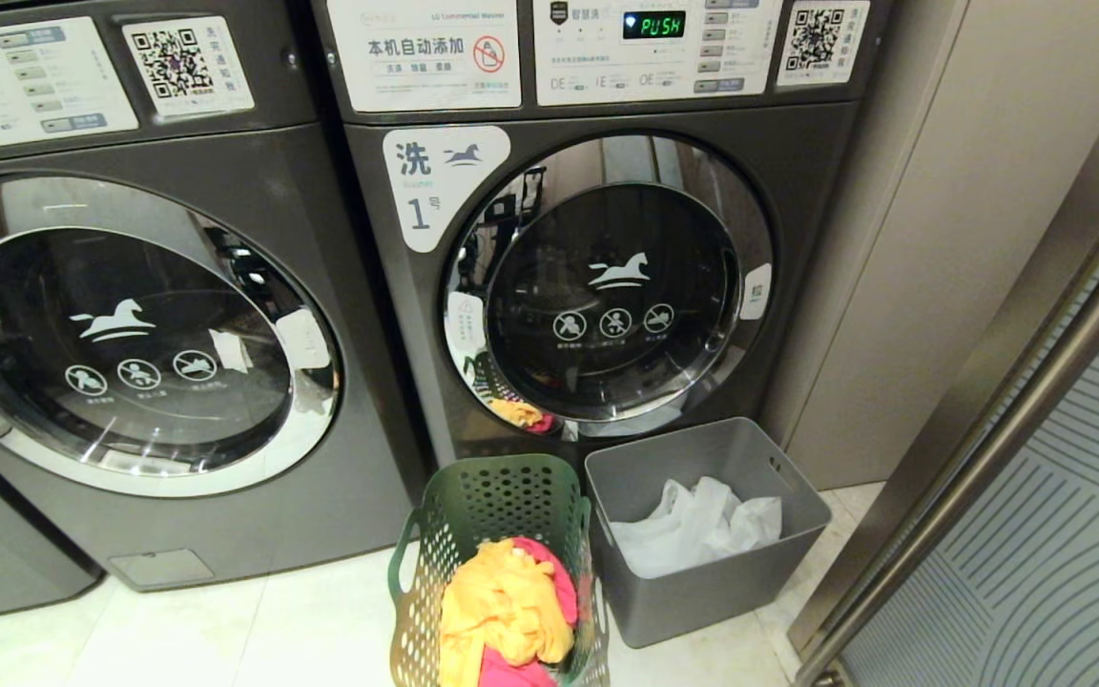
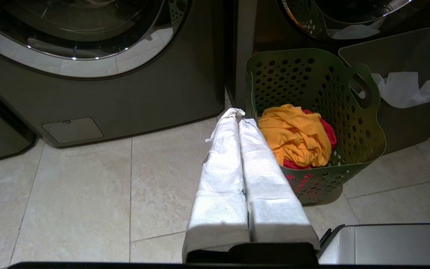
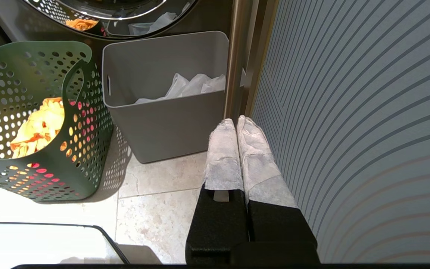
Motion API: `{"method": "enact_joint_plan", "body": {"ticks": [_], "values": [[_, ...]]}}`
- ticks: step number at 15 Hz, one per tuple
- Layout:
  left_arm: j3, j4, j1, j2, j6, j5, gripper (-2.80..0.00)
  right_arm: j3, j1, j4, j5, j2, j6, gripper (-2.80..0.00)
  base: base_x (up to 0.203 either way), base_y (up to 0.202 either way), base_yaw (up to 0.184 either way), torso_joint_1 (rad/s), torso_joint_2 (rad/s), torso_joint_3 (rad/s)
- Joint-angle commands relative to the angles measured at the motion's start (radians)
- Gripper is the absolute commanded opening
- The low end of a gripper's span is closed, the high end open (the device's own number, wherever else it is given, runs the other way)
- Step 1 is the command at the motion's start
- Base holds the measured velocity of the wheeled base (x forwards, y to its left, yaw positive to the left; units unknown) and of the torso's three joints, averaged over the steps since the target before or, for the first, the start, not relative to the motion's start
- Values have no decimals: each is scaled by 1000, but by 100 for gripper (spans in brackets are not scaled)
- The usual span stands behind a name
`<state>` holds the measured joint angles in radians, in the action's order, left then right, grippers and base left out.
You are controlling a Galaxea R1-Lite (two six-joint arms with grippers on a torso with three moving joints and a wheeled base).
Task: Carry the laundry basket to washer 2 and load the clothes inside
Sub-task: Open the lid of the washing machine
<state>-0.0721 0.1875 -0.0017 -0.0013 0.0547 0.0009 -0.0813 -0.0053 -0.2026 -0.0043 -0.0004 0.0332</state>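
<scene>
Two crumpled garments [image 1: 508,611], perforated basket [image 1: 502,501]

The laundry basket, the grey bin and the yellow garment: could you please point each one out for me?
laundry basket [image 1: 502,501]: head view, perforated back wall.
grey bin [image 1: 702,601]: head view, front wall.
yellow garment [image 2: 293,136]: left wrist view, middle of the crumpled cloth.

— What carries everything here?
— A pale tiled floor [image 1: 301,620], with thin grout lines.
— What stands directly on it?
— The laundry basket [image 1: 502,506], touching the grey bin [image 1: 702,592] beside it. Behind them stand two dark grey washers, the left washer [image 1: 149,382] and washer 1 [image 1: 597,286].
</scene>
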Motion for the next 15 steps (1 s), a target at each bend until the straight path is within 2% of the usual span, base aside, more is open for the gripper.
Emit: {"method": "enact_joint_plan", "body": {"ticks": [1,6,12,15], "values": [[0,1,0,1,1,-1,-280,0,1,-1,0,2,1,-280,0,0,0,0,0,0],[0,1,0,1,4,1,-280,0,-1,-1,0,0,1,-280,0,0,0,0,0,0],[0,1,0,1,1,-1,-280,0,0,-1,1,0,1,-280,177,0,-2,5,2,2],[0,1,0,1,-1,-1,-280,0,-1,-1,2,0,4,-280,19,0,0,4,1,0]]}}
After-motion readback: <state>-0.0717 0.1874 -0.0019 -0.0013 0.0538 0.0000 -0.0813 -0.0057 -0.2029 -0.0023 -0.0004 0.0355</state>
